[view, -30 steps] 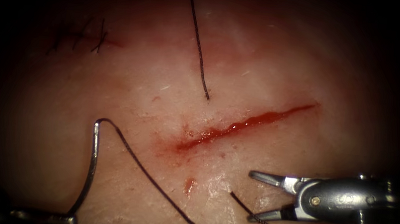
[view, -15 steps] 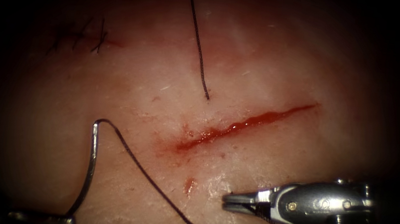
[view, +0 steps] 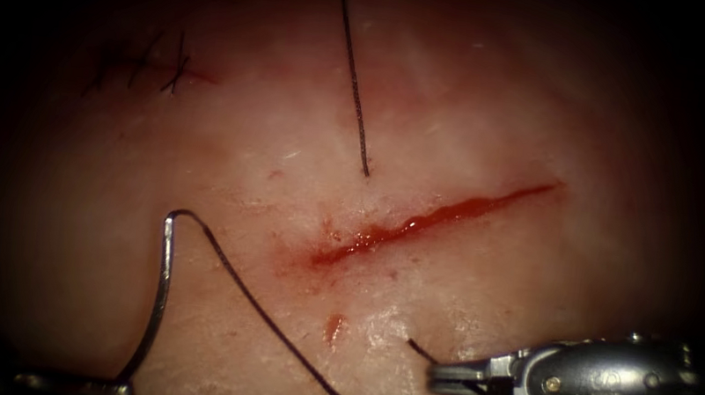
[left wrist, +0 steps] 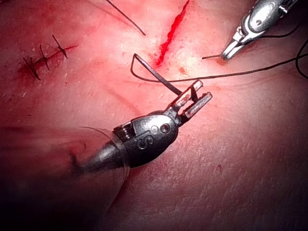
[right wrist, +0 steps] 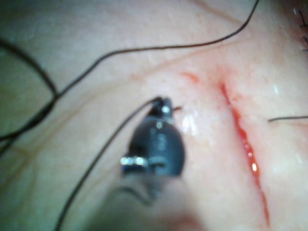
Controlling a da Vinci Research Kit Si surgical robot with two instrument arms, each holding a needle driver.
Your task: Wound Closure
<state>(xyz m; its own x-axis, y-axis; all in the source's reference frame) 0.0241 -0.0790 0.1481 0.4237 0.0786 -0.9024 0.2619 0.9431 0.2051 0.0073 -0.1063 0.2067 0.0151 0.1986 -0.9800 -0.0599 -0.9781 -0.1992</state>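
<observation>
Endoscope view first: the tissue [view: 504,109] spreads wide and pale around everything I work on, dimming toward the borders, with bare skin above and to the right of the cut [view: 429,222], which runs slantwise with red fluid [view: 333,326] in it and a small smear just below its lower end. An older stitched wound [view: 142,65] sits well apart at upper left. My right tool [view: 443,378] lies below the cut's right half, its jaws closed on the thread [view: 268,316], with a short stretch running from the tips to where it comes out of the skin. My left tool [view: 118,391] sits low at the left, jaws clamped on the needle [view: 162,291] near its pointed end; the needle arcs upward, lying clear above the skin and not in the tissue, left of the cut, and the thread leaves its top end and slants down to the right. The stitch's thread [view: 356,74] also lies above the cut, going into the skin just short of it. My left wrist view shows what the endoscope hides in shadow: my left tool [left wrist: 195,100] gripping the needle [left wrist: 156,74] crosswise, and the right tool [left wrist: 230,50] pinching thread well apart from it. My right wrist view shows the thread [right wrist: 144,48] looping widely over bare tissue behind my right tool [right wrist: 162,103].
</observation>
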